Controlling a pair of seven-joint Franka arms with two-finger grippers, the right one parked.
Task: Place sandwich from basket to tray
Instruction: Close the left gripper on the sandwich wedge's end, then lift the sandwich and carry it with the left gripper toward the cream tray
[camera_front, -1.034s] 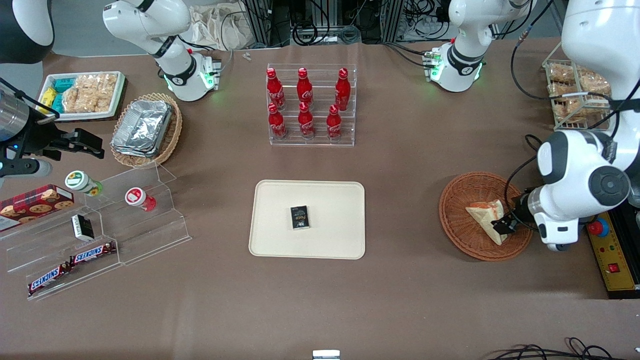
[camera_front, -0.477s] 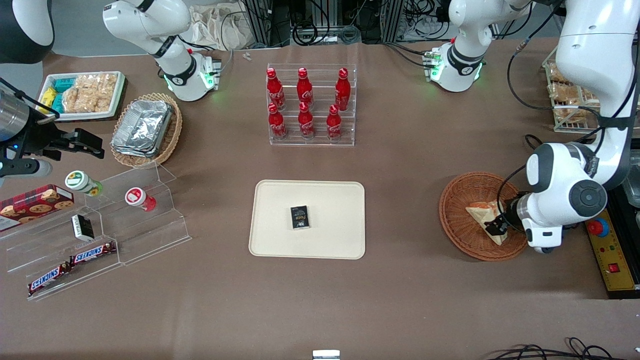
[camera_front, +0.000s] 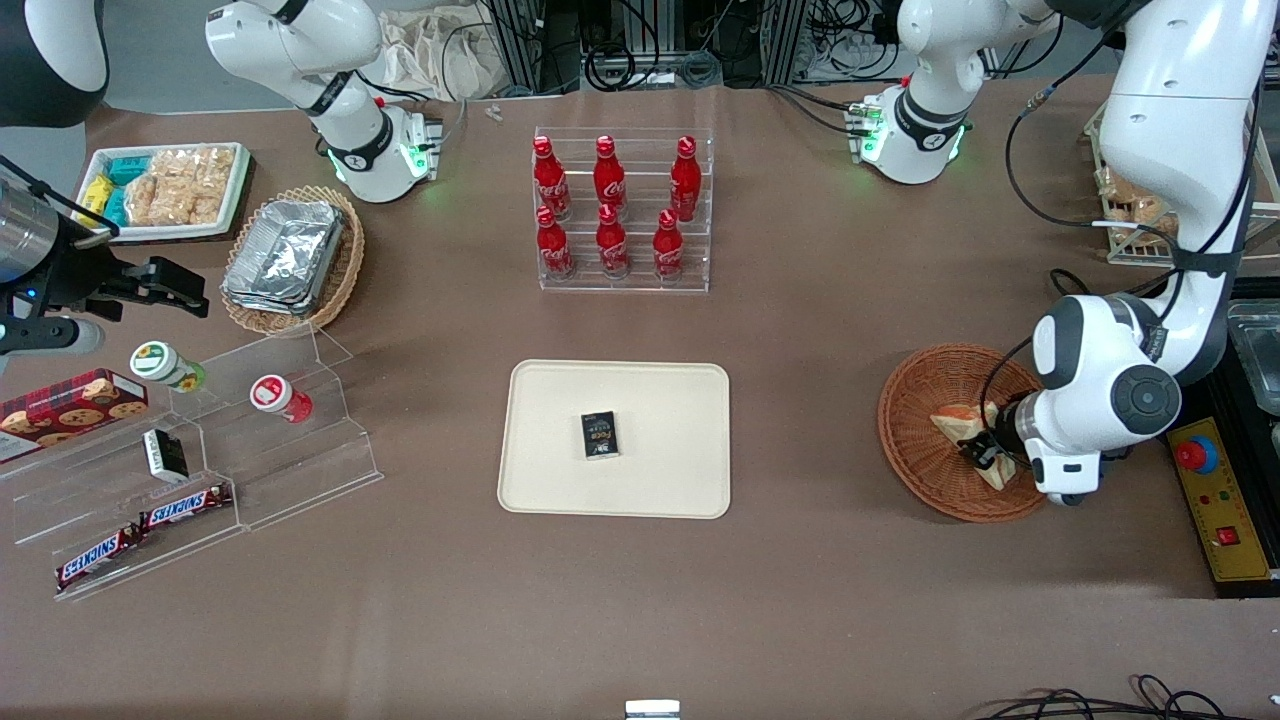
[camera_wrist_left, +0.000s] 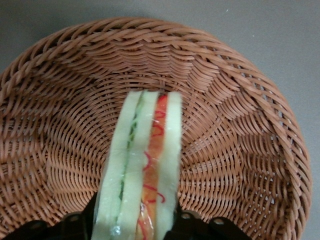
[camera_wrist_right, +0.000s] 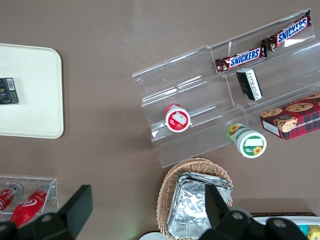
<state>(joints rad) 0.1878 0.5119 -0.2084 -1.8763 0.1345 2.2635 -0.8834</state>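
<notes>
The gripper (camera_front: 985, 452) is down inside the basket (camera_front: 925, 465), and its fingers (camera_wrist_left: 80, 222) sit on either side of the sandwich (camera_wrist_left: 142, 175), pressed against the wrapped bread and gripping it. The sandwich stands on edge in the basket with its orange-red and green filling showing. Taking the basket as the mark, the tray (camera_front: 660, 400) lies well apart from it on the brown surface (camera_front: 800, 330), toward the parked arm's end, with 1 small dark packet (camera_front: 600, 435) on it.

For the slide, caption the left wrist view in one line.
Gripper straddling the wrapped sandwich, which stands on edge in the basket.
</notes>
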